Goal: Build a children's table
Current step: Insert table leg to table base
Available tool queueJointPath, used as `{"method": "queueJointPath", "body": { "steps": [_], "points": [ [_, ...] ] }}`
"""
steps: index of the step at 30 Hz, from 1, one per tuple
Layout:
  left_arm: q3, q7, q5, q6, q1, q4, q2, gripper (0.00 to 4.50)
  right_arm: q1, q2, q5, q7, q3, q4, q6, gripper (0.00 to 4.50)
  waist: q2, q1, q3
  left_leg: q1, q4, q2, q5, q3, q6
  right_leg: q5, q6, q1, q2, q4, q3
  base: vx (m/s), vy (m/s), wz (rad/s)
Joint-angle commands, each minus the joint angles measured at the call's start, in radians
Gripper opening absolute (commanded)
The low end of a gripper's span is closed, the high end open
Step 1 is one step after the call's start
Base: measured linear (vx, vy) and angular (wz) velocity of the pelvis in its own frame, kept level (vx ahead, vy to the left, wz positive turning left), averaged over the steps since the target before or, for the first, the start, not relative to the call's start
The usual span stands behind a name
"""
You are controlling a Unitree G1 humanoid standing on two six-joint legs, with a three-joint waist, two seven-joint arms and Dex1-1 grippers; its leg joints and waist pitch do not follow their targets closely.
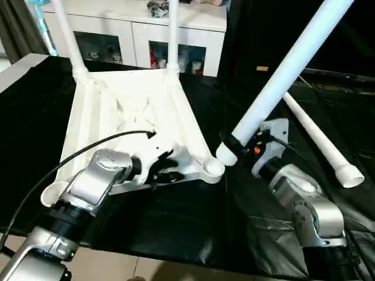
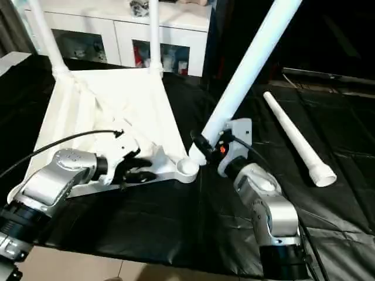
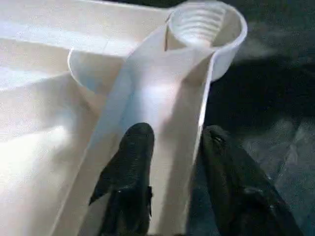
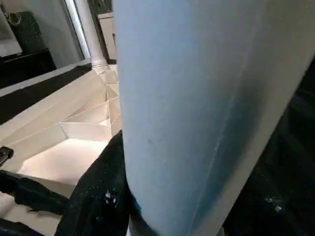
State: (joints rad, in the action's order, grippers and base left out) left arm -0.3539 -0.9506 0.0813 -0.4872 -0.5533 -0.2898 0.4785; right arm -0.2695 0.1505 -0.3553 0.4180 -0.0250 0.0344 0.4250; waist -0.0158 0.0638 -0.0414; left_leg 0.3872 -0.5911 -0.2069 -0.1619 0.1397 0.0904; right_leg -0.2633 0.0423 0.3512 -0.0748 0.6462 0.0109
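The white table top [image 1: 129,99] lies upside down on the black-covered surface, ribs up. Two legs stand upright in its far corner sockets [image 1: 67,35] [image 1: 173,35]. My left gripper [image 1: 164,170] is open at the near edge, its fingers [image 3: 133,162] astride the rim wall just left of the empty near-right socket [image 1: 212,168]. My right gripper [image 1: 233,143] is shut on a third leg [image 1: 281,76], which slants up to the right; its lower end hangs just right of that socket. The fourth leg [image 1: 319,140] lies on the cloth at the right.
A white cabinet with glass doors [image 1: 140,35] stands behind the table top. The black cloth [image 1: 176,222] reaches the near edge, with pale floor below. A cable [image 1: 88,146] arcs over my left forearm. The near-left socket [image 1: 53,193] stands empty.
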Motion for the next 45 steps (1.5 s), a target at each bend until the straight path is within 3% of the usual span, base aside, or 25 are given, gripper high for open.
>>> {"method": "queueJointPath", "body": {
  "steps": [1,5,10,14,17,19,22,31,35,41,43,45],
  "points": [
    [-0.001,0.005,-0.022,0.007,-0.027,-0.019,0.013,1.39,-0.004,0.007,-0.002,0.001,0.008,0.021,0.008,1.91,0.013,0.004,0.059,-0.025,0.072,-0.001,-0.151,0.015,0.042,0.129,-0.219,-0.025,-0.03,-0.071,-0.014,0.0,0.0,0.0],
    [0.003,-0.002,-0.027,0.001,-0.035,-0.035,0.018,1.0,-0.006,0.01,0.003,0.013,0.015,0.015,0.01,1.91,0.011,0.003,0.057,-0.023,0.074,-0.002,-0.165,0.016,0.04,0.101,-0.217,-0.024,-0.032,-0.073,-0.016,0.0,0.0,0.0],
    [0.008,-0.018,-0.026,-0.006,-0.034,-0.036,0.032,0.56,-0.003,0.008,0.007,0.018,0.025,0.013,0.007,1.91,0.02,0.004,0.058,-0.023,0.074,-0.001,-0.16,0.013,0.045,0.114,-0.215,-0.023,-0.032,-0.072,-0.015,0.0,0.0,0.0],
    [0.005,-0.057,-0.019,-0.015,-0.019,-0.011,0.06,0.27,0.019,0.004,0.007,0.022,0.037,0.01,-0.004,1.91,0.011,0.006,0.057,-0.021,0.076,-0.001,-0.158,0.014,0.043,0.116,-0.219,-0.025,-0.032,-0.072,-0.014,0.0,0.0,0.0],
    [0.0,-0.071,-0.024,-0.009,-0.015,0.0,0.071,0.11,0.022,0.005,0.01,0.03,0.046,0.003,-0.006,1.91,0.005,0.006,0.061,-0.018,0.072,-0.001,-0.113,0.016,0.027,0.168,-0.22,-0.027,-0.032,-0.068,-0.015,0.0,0.0,0.0],
    [0.0,-0.075,-0.024,-0.008,-0.016,0.003,0.075,0.01,0.019,0.005,0.012,0.034,0.05,-0.001,-0.006,1.91,0.003,0.005,0.068,-0.013,0.064,0.003,-0.034,0.017,0.01,0.277,-0.219,-0.032,-0.028,-0.057,-0.014,0.0,0.0,0.0],
    [0.001,-0.078,-0.025,-0.001,-0.017,0.003,0.076,0.0,0.016,0.006,0.014,0.039,0.055,-0.008,-0.009,1.91,0.005,0.006,0.067,-0.014,0.061,0.005,-0.016,0.019,-0.007,0.325,-0.224,-0.028,-0.026,-0.055,-0.013,0.0,0.0,0.0],
    [-0.054,-0.14,-0.08,0.086,-0.017,-0.028,0.108,0.0,0.014,0.005,0.019,0.045,0.06,-0.018,-0.017,1.91,0.008,0.009,0.063,-0.016,0.066,0.0,-0.066,0.019,0.008,0.245,-0.221,-0.026,-0.03,-0.059,-0.015,0.0,0.0,0.0],
    [-0.023,-0.231,-0.04,0.15,0.032,0.034,0.184,0.0,0.013,0.004,0.015,0.051,0.059,-0.024,-0.024,1.91,0.007,0.007,0.064,-0.017,0.066,0.0,-0.066,0.019,0.012,0.247,-0.22,-0.024,-0.029,-0.057,-0.014,0.0,0.0,0.0],
    [0.001,-0.209,-0.043,0.194,0.05,0.035,0.186,0.0,0.005,-0.003,0.014,0.059,0.067,-0.036,-0.03,1.91,0.006,0.018,0.062,-0.021,0.069,-0.004,-0.092,0.021,0.013,0.199,-0.22,-0.018,-0.031,-0.059,-0.014,0.0,0.0,0.0],
    [0.038,-0.204,0.008,0.122,0.036,0.032,0.155,0.27,0.0,-0.004,0.012,0.06,0.068,-0.037,-0.029,1.91,0.006,0.022,0.062,-0.022,0.069,-0.004,-0.093,0.023,0.018,0.194,-0.218,-0.016,-0.031,-0.058,-0.014,0.0,0.0,0.0],
    [0.045,-0.206,0.02,0.113,0.033,0.032,0.147,0.43,-0.001,-0.004,0.012,0.06,0.069,-0.035,-0.028,1.91,0.004,0.028,0.064,-0.021,0.067,-0.002,-0.071,0.023,0.019,0.216,-0.219,-0.017,-0.031,-0.056,-0.014,0.0,0.0,0.0]
  ]
}}
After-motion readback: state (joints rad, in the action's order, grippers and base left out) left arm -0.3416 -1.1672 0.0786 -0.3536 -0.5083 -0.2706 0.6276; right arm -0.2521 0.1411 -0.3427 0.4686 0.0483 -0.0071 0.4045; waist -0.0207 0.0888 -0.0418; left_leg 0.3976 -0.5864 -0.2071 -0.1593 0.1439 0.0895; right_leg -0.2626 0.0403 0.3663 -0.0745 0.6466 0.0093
